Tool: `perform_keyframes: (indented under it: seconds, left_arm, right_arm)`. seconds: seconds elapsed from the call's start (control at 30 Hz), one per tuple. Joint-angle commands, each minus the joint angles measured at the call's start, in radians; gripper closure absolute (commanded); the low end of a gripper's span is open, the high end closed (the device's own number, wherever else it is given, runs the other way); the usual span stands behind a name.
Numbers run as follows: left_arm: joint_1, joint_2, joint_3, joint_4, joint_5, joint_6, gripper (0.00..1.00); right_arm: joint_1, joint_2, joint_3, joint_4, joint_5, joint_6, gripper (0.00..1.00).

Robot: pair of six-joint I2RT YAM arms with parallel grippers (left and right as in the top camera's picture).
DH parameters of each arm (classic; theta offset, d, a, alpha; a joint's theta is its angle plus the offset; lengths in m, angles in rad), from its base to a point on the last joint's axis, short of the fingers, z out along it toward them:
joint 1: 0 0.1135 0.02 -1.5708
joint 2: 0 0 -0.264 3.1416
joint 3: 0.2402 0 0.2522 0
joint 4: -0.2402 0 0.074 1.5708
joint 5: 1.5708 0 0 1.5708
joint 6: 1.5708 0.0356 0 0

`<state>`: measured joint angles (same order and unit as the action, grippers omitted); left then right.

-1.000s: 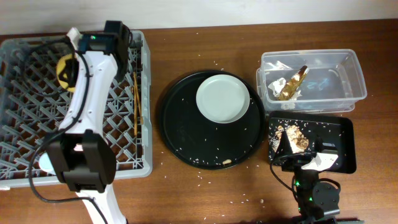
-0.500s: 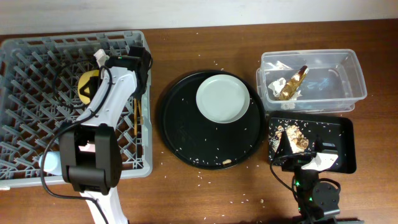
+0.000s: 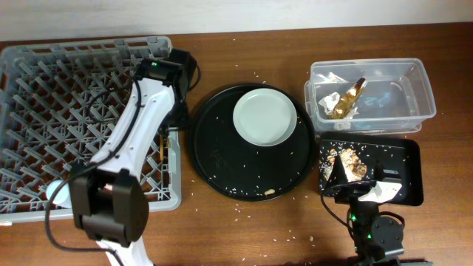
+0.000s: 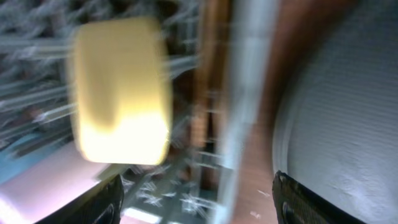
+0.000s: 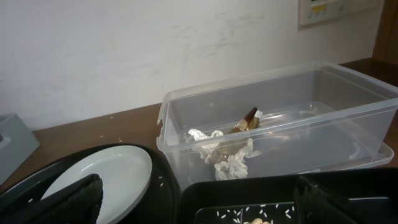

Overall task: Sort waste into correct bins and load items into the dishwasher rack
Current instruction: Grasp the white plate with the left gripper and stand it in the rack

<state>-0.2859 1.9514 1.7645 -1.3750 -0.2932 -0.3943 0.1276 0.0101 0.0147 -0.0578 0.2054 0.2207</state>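
Note:
My left gripper [image 3: 177,74] hangs over the right edge of the grey dishwasher rack [image 3: 29,89], open, with nothing between its fingers [image 4: 199,205]. The blurred yellow bowl [image 4: 121,90] lies in the rack ahead of it; my arm hides it from overhead. Chopsticks [image 3: 164,144] lie in the rack and a light blue cup [image 3: 55,193] shows at its front. The grey plate [image 3: 264,117] rests on the round black tray [image 3: 222,162]. My right gripper [image 5: 199,205] stays open well above the black rectangular tray [image 3: 406,159], which holds food scraps [image 3: 347,162].
The clear tub [image 3: 414,96] at the back right holds a crumpled napkin [image 5: 227,163] and a gold foil wrapper [image 3: 347,97]. Rice grains lie scattered on the round tray and the wooden table. My left arm stretches across the rack's right side.
My left gripper has let go of the yellow bowl in the rack, opened, and swung right to the rack's edge. The right arm has not moved.

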Motion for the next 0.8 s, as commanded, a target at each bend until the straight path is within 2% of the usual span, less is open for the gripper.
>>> perform_keyframes:
  seconds: [0.0, 0.13, 0.27, 0.37, 0.4, 0.47, 0.5, 0.53, 0.57, 0.7, 0.77]
  left_arm:
    - [-0.085, -0.053, 0.014, 0.176, 0.418, 0.273, 0.24]
    - [-0.183, 0.001, -0.089, 0.476, 0.428, 0.286, 0.23]
    - [-0.187, 0.172, -0.091, 0.554, 0.453, 0.276, 0.23]
    - [-0.187, 0.263, -0.092, 0.55, 0.473, 0.235, 0.33]
    - [-0.187, 0.278, -0.092, 0.56, 0.473, 0.22, 0.44]
    - [-0.187, 0.294, -0.092, 0.563, 0.479, 0.185, 0.56]
    - [-0.187, 0.312, -0.093, 0.563, 0.512, 0.182, 0.67]
    - [-0.186, 0.334, -0.094, 0.546, 0.557, 0.181, 0.92]
    - [-0.18, 0.333, -0.093, 0.532, 0.569, 0.171, 1.0]
    - [-0.072, 0.215, 0.031, 0.382, 0.558, 0.16, 1.0]
    - [0.0, 0.112, 0.097, 0.307, 0.48, 0.164, 1.0]
  right_arm:
    - [-0.004, -0.006, -0.009, -0.001, 0.009, -0.004, 0.01]
    - [-0.004, -0.006, -0.009, -0.001, 0.009, -0.004, 0.02]
    - [-0.004, -0.006, -0.009, -0.001, 0.009, -0.004, 0.02]
    - [-0.004, -0.006, -0.009, -0.001, 0.009, -0.004, 0.01]
    - [-0.004, -0.006, -0.009, -0.001, 0.009, -0.004, 0.01]
    - [-0.004, -0.006, -0.009, -0.001, 0.009, -0.004, 0.02]
    - [-0.004, -0.006, -0.009, -0.001, 0.009, -0.004, 0.02]
    - [-0.004, -0.006, -0.009, -0.001, 0.009, -0.004, 0.01]
    - [-0.004, -0.006, -0.009, -0.001, 0.009, -0.004, 0.02]
    - [-0.004, -0.006, -0.009, -0.001, 0.009, -0.004, 0.02]
    - [-0.004, -0.006, -0.009, -0.001, 0.009, -0.004, 0.01]
